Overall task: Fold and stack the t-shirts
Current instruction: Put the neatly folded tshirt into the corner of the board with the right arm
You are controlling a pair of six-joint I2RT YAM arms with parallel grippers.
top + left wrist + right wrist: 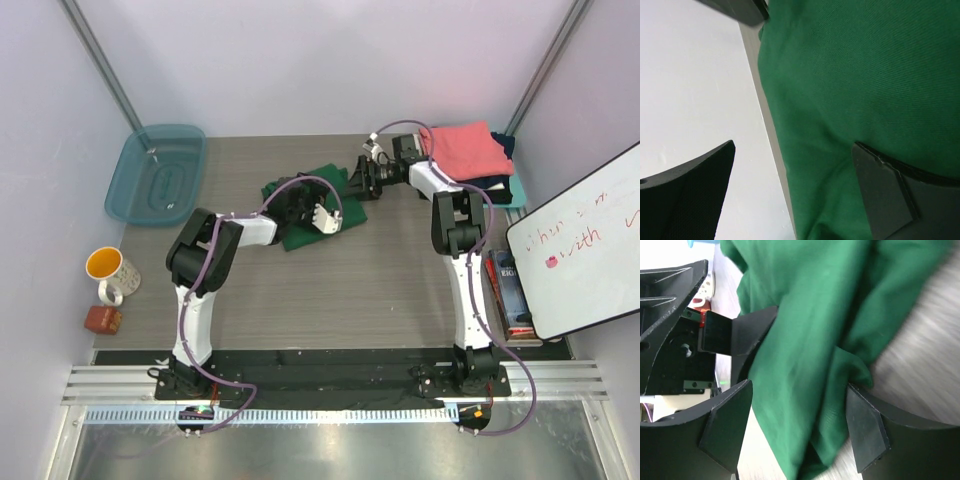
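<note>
Your plain dark green cloth t-shirt [332,180] lies crumpled just past the centre of the worktop [330,290], toward 12 o'clock. Your left gripper [326,218] stands wide open over its left part. Your right gripper [358,186] straddles a fold at its 3 o'clock edge, though you cannot tell whether it pinches. The coral-pink-topped stack of folded t-shirts [465,150] sits at 2 o'clock.

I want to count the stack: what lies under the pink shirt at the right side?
Under the pink shirt a dark folded shirt shows, and below that a teal edge. Whatever else lies between these layers is covered.
</note>
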